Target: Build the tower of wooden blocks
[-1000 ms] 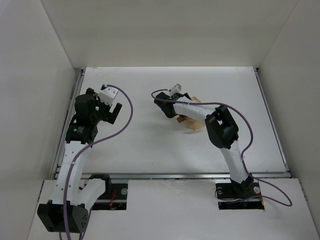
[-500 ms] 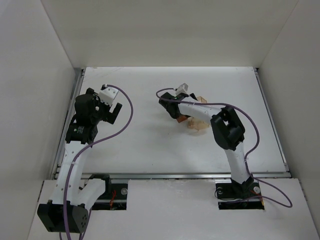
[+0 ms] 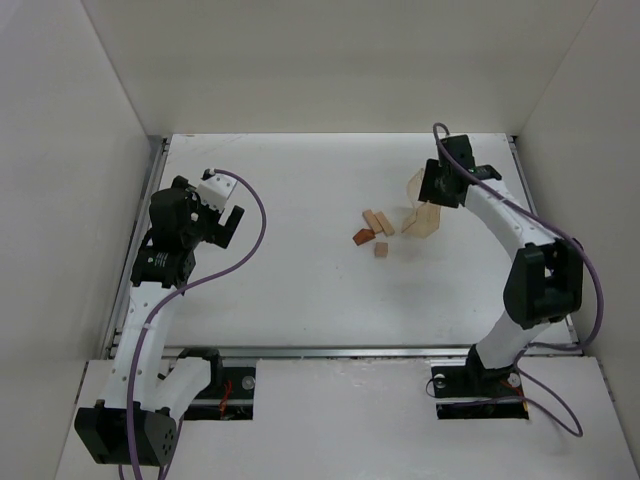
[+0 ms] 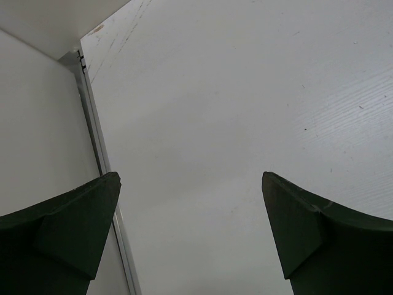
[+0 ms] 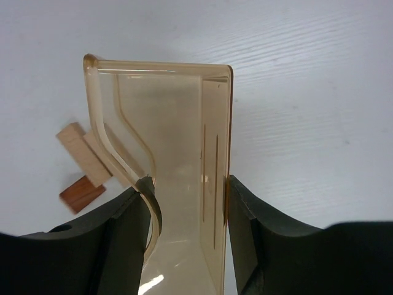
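The right gripper (image 5: 187, 200) is clenched on a translucent amber plastic box (image 5: 166, 123), with one finger pressed against each of its opposite long walls, so the box hangs from the wrist with its far end pointing down toward the white table (image 4: 258, 86). Whether that far end touches the table cannot be determined. No piece is visible inside the box. The task pieces lie loose on the table just to the left of the box: a pair of slim pale tan wooden blocks (image 3: 378, 222) lying side by side, a small reddish-brown wooden block (image 3: 363, 236) just beside them, and a small tan cube (image 3: 381, 249) slightly nearer the arm bases. All lie flat and none is stacked, so assembly of the tower is judged not yet begun. Holding the box clear of the pieces leaves them exposed for picking. The box will likely need to be set down before the right fingers are free. The left gripper (image 4: 189, 178) is released, fingers spread with nothing between them, and is parked over bare table at the left edge, well apart from the blocks and out of the right arm's working area.
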Robot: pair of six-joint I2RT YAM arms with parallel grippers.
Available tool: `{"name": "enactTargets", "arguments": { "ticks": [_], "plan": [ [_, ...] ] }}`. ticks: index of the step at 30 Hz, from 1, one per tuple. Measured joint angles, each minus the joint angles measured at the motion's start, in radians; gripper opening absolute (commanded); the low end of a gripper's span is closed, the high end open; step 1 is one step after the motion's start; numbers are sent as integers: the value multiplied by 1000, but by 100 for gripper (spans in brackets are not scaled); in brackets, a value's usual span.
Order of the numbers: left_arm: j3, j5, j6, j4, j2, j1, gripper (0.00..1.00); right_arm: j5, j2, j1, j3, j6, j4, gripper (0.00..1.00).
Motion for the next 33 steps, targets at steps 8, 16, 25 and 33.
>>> {"name": "enactTargets", "arguments": {
  "ticks": [8,16,25,33],
  "plan": [
    [0,0,0,-1,0,0,100,-548,112,-222,-61,-40,108,29],
    [0,0,0,-2,0,0,100,-686,149,-255,-106,-45,120,47],
    [0,0,0,-2,0,0,100,-755,179,-315,-115,-53,116,65],
    [0,0,0,-2,0,0,100,-650,193,-318,-113,-59,80,72]
  ]
}}
